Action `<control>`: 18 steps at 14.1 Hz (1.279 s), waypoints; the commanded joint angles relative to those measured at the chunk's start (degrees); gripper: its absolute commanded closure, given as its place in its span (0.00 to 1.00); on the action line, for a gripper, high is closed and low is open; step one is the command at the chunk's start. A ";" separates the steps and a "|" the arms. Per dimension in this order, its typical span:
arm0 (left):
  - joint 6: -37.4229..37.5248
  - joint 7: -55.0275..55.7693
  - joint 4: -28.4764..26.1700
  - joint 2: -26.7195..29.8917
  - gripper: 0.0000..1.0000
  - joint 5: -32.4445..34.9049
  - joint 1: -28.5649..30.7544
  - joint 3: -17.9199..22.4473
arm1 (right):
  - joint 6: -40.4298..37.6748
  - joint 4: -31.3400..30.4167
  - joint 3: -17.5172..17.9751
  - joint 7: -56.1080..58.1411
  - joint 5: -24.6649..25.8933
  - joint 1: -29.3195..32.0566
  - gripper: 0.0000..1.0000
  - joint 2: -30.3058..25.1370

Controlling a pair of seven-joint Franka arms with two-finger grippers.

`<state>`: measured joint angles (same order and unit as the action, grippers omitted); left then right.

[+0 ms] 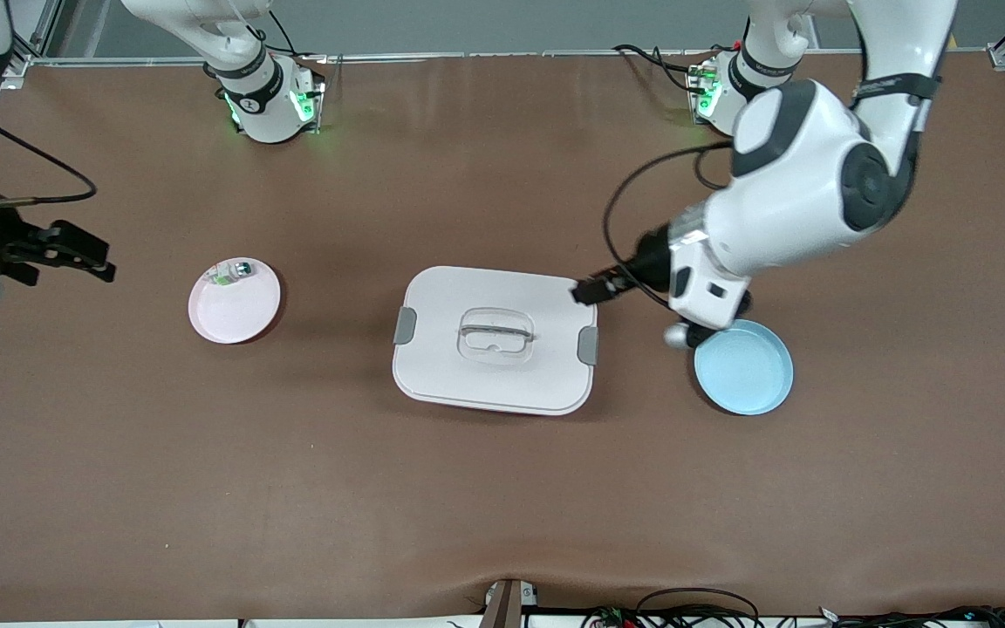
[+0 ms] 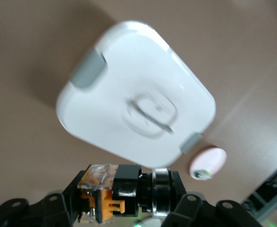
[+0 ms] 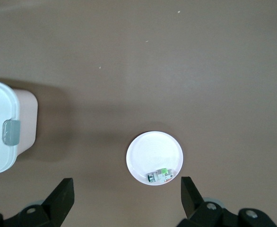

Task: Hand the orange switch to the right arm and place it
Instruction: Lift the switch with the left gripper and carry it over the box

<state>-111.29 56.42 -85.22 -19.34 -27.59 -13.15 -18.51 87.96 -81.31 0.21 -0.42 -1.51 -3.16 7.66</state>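
- Count: two arms, two plates, one lidded white box, one orange switch, one small clear-green part.
- Blue plate [image 1: 755,384]: nearest the front camera, toward the left arm's end of the table, nothing visible in it.
- White box [image 1: 494,375]: mid-table, just farther from the camera than the blue plate's near rim; grey latch on each short side, clear handle recessed in the lid. Also seen in the left wrist view [image 2: 129,75].
- Pink plate [image 1: 245,318]: toward the right arm's end, well apart from the box; the clear-green part [image 1: 232,273] sits at its rim farthest from the camera. Right wrist view shows the same plate [image 3: 148,156] and part [image 3: 159,177].
- Orange switch [image 2: 112,191]: off the table, lying crosswise between the left gripper's fingers, black body with orange and clear end. In the front view it shows as a small dark piece [image 1: 600,288] at the gripper tip.
- Left gripper [image 1: 594,290]: up in the air over the box's edge at the left arm's end; fingers pinched tight on the orange switch.
- Right gripper [image 1: 75,253]: moves through the air over bare table at the right arm's end, past the pink plate; fingers [image 3: 65,196] spread wide, holding nothing.
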 commanded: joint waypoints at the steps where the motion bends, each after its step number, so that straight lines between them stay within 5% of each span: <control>1: -0.58 10.78 6.55 -3.60 1.00 -2.55 -5.63 0.31 | -4.01 0.63 -0.12 -3.16 0.28 -4.03 0.00 0.08; 7: -13.76 31.18 7.26 -4.39 1.00 -2.82 -14.52 0.14 | -5.08 0.45 0.14 -19.00 -0.42 -15.81 0.00 -0.19; 10: -18.95 38.22 8.22 -6.05 1.00 -4.91 -16.64 0.14 | -4.38 -1.38 -0.21 -19.26 -9.44 -16.79 0.00 -2.20; 15: -22.74 40.34 8.58 -7.82 1.00 -7.39 -17.96 0.23 | 10.19 -21.57 -0.48 -20.14 -20.44 -15.83 0.00 -16.95; 18: -22.92 41.23 8.58 -8.00 1.00 -7.39 -18.40 0.31 | 16.25 -26.70 -0.39 -26.08 -25.11 -15.29 0.00 -20.84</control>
<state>-133.67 96.75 -78.30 -26.59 -33.86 -30.70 -18.62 99.51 -101.68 -0.61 -21.79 -23.29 -19.27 -8.27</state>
